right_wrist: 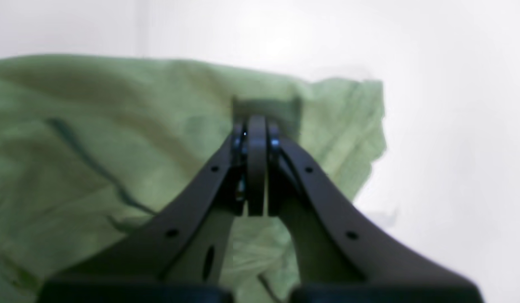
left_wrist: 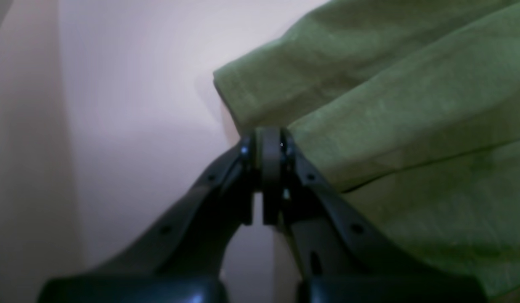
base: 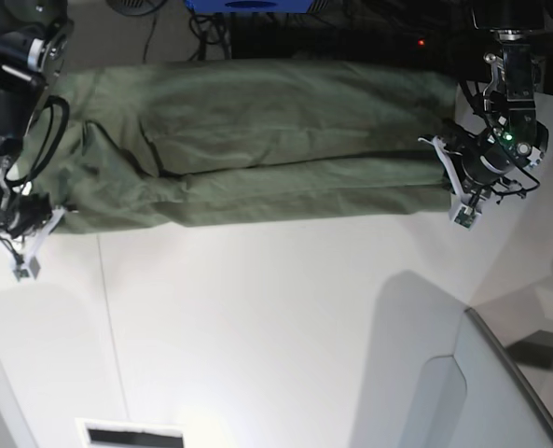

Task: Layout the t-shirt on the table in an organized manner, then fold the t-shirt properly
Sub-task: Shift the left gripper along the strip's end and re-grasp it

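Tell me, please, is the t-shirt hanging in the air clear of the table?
No, the t-shirt lies stretched out across the white table in the base view.

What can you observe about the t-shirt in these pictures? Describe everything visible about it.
The t-shirt is plain olive-green, soft matte fabric like cotton. It lies stretched in a long band across the far part of the white table, folded lengthwise with creases and a fold line along it. The left gripper is shut on one end, the right gripper shut on the other, where the cloth bunches and wrinkles. No collar or label shows clearly.
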